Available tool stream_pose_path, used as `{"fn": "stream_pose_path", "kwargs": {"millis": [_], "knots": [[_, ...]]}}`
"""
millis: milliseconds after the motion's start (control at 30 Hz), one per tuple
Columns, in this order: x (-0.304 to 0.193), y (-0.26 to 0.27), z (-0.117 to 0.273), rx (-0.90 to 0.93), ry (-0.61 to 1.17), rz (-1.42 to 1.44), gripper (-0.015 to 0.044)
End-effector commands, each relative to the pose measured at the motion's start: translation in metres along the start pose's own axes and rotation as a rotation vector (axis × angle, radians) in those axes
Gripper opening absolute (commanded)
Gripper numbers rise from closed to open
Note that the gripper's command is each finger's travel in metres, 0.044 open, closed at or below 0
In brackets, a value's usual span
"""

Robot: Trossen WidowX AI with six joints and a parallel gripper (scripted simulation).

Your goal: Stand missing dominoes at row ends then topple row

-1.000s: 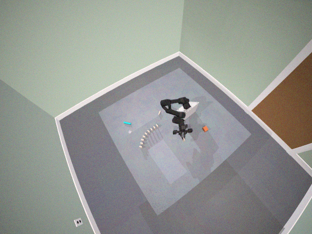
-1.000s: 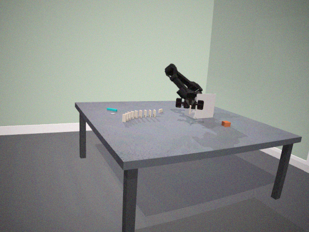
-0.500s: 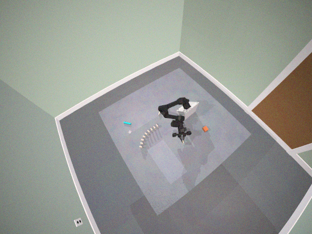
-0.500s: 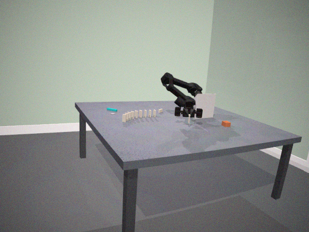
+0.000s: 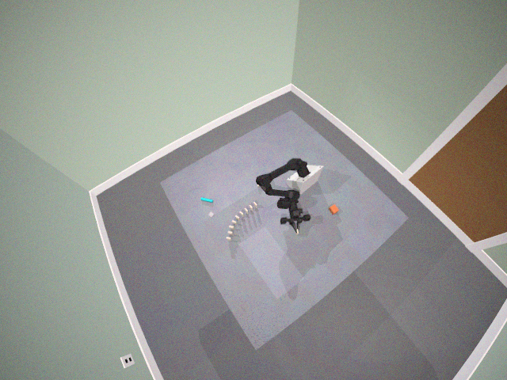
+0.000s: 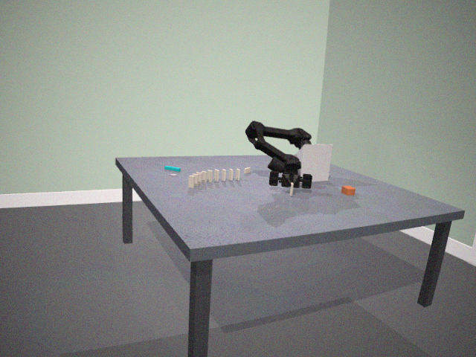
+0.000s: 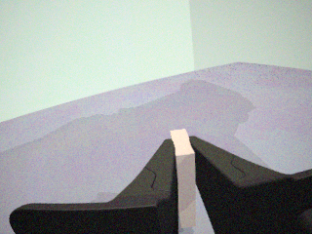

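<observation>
My gripper (image 5: 296, 229) (image 6: 291, 182) (image 7: 179, 144) is closed around an upright domino (image 5: 297, 231) (image 6: 291, 189) (image 7: 186, 185). The curved row (image 5: 242, 214) (image 6: 210, 175) stands well apart from it.

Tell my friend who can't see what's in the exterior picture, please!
A black robot arm's gripper holds a cream domino over a gray table. Nearby, more dominoes stand in a row, with a turquoise bar and an orange block farther off.
</observation>
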State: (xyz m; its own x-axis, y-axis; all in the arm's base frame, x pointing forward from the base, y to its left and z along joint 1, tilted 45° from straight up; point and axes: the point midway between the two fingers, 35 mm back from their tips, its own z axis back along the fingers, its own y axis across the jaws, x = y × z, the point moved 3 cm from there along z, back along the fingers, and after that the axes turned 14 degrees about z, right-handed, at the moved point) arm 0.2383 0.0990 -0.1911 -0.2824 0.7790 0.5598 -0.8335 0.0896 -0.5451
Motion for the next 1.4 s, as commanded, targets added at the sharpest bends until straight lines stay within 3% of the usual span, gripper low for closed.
{"fn": "stream_pose_path", "kwargs": {"millis": [0, 233, 767, 933, 1133, 1367], "knots": [[-0.002, 0.000, 0.000, -0.004, -0.013, 0.015, 0.0022], [-0.002, 0.000, 0.000, -0.004, -0.013, 0.015, 0.0022], [0.000, -0.001, 0.000, -0.003, -0.013, 0.015, 0.0440], [0.044, -0.014, 0.002, 0.015, -0.019, 0.013, 0.0440], [0.046, -0.014, 0.001, 0.020, -0.016, 0.003, 0.0440], [0.039, -0.014, -0.039, 0.110, 0.148, -0.332, 0.0440]]}}
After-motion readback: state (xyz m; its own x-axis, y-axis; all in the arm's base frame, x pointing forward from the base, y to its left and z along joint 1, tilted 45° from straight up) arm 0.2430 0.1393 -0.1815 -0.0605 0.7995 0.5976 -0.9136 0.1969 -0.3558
